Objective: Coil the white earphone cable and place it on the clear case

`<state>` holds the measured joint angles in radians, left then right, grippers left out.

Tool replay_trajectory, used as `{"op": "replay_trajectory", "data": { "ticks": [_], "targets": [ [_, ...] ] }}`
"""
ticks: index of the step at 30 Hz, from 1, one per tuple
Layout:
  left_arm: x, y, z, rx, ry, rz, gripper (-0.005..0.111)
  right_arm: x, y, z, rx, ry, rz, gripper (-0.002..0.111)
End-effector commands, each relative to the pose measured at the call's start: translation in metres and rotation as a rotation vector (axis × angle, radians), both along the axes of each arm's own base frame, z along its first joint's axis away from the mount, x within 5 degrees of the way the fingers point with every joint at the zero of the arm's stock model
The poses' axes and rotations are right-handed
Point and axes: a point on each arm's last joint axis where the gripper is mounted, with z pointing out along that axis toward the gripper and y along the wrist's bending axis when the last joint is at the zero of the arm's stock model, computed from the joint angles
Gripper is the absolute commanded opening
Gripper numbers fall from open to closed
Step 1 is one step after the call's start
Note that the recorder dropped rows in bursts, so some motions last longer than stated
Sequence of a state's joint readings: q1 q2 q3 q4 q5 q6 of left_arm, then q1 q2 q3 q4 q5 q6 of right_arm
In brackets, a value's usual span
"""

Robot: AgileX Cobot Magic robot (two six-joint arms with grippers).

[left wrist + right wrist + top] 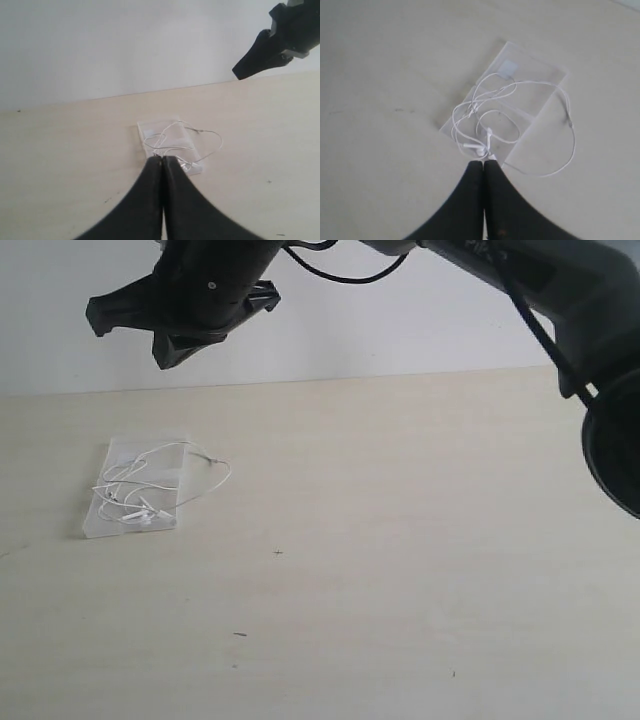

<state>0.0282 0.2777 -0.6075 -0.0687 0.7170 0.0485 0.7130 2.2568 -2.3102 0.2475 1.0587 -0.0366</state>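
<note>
The clear case (125, 453) lies flat on the left part of the table. The white earphone cable (135, 514) rests on it in loose loops, earbuds at the near end, and one wide loop (222, 478) spills off onto the table beside it. My right gripper (97, 316) hangs high above the case, shut and empty; in its own view the tips (483, 164) sit just short of the earbuds (480, 148) and the case (540, 75). My left gripper (162, 159) is shut and empty, short of the case (150, 129) and cable (216, 136). The exterior view does not show it.
The pale wooden table (400, 540) ends at a white wall behind. The right arm's dark links (560, 290) cross the top right of the exterior view. The right gripper (239, 74) also shows in the left wrist view, well above the table.
</note>
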Motion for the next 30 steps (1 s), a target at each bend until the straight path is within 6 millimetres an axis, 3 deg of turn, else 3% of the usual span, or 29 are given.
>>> {"op": "replay_trajectory", "data": {
  "ticks": [1,7,16,18,19,30],
  "targets": [
    [-0.001,-0.005,0.001,-0.078,-0.015,-0.028,0.0,-0.014,-0.002,0.004,0.002,0.091,0.084,0.0],
    [-0.001,-0.009,0.002,-0.145,-0.017,-0.059,0.0,-0.039,-0.013,0.02,-0.019,0.116,0.17,0.0],
    [-0.001,-0.013,0.003,-0.205,-0.019,-0.085,0.0,-0.086,-0.055,0.029,-0.077,0.126,0.216,0.0],
    [-0.001,-0.014,0.003,-0.229,-0.017,-0.096,0.0,-0.102,-0.07,0.034,-0.066,0.094,0.212,0.0],
    [-0.001,-0.015,0.003,-0.246,-0.016,-0.104,0.0,-0.12,-0.088,0.032,-0.052,0.068,0.191,0.0],
    [-0.002,-0.017,0.003,-0.271,-0.01,-0.118,0.0,-0.22,-0.188,0.016,0.104,-0.159,0.045,0.0]
  ]
}}
